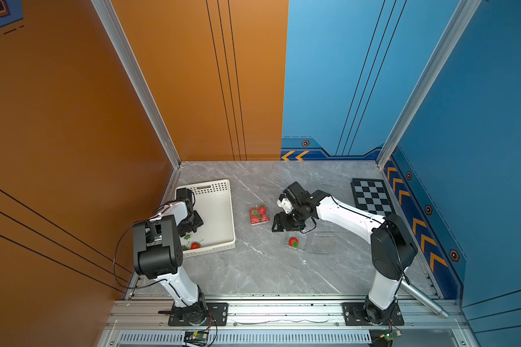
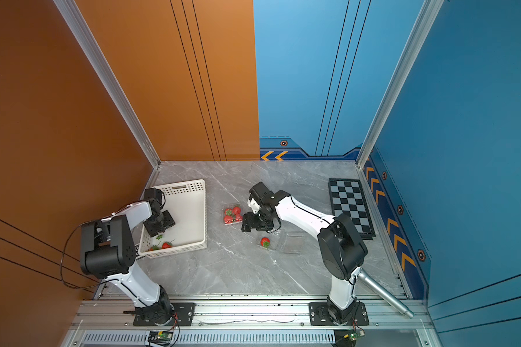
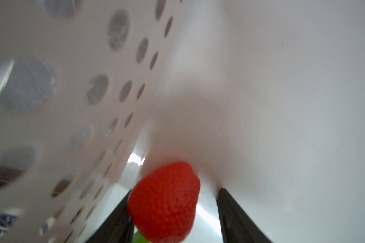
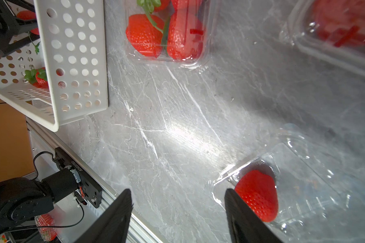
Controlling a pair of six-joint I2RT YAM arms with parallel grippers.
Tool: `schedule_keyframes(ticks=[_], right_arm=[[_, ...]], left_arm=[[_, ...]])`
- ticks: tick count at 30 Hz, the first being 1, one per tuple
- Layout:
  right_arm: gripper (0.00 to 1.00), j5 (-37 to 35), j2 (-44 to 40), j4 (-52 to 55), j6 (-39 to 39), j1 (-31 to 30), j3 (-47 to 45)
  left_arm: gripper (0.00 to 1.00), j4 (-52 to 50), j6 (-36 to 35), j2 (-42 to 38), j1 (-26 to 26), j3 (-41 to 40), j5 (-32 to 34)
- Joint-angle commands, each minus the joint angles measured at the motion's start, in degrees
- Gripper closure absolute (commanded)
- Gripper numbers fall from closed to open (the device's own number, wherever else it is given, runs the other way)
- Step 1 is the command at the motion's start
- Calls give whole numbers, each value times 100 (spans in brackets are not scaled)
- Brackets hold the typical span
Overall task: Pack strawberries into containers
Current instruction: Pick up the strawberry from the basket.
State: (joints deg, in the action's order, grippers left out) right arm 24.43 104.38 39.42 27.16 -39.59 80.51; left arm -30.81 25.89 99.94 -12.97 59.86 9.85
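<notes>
Left pincer (image 3: 175,190): spread, low inside the white basket (image 3: 72,105), not yet pinching anything.
Between its fingers: one strawberry (image 3: 164,202) sits close against one finger, with a clear gap to the other. Its green cap points back toward the wrist.
Just beyond that berry: the basket's perforated wall meets the floor, so there is little room ahead.
Farther along the basket: the loose berries (image 1: 195,245) lie at the near corner, apart from the pincer.
Right pincer (image 4: 177,190): spread and empty, hovering over bare table (image 4: 177,126).
Just beside one of its fingers: the open container (image 4: 303,189) holds a single berry (image 4: 257,195) and has room for more.
Farther ahead of it: the filled container (image 4: 167,35) is packed with berries. Another clear box (image 4: 335,31) with red inside is too blurred to judge.
Step in hand: probably the left pincer taking the berry from the basket to carry to the open container.
Doing it well: centre the pincer so both fingers meet the widest part of the berry together. Close gently until it stops slipping. Lift straight up to clear the wall before swinging across.
Watch for: a one-sided squeeze could roll the glossy berry out toward the wall, and the light clear box may skid if nudged.
</notes>
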Motion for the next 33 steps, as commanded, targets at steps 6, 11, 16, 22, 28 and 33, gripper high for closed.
schedule_keyframes(ticks=[6,11,16,22,28,33], right_arm=[[29,133,96,-67,-35,30,-54],[29,137,101,-75,-17,39,-47],[29,124,72,-79,0,68,-85],[29,89,-12,-75,33,163,-174],[29,63,-141,-101,62,224,-297],[29,38,-233,-114,96,240,-374]], left_arm=[[35,36,21,61,35,166,473],[37,68,-38,166,38,245,445],[38,75,-42,248,45,243,409],[41,66,4,325,136,251,307],[56,68,-5,334,147,225,239],[62,62,2,333,155,213,163]])
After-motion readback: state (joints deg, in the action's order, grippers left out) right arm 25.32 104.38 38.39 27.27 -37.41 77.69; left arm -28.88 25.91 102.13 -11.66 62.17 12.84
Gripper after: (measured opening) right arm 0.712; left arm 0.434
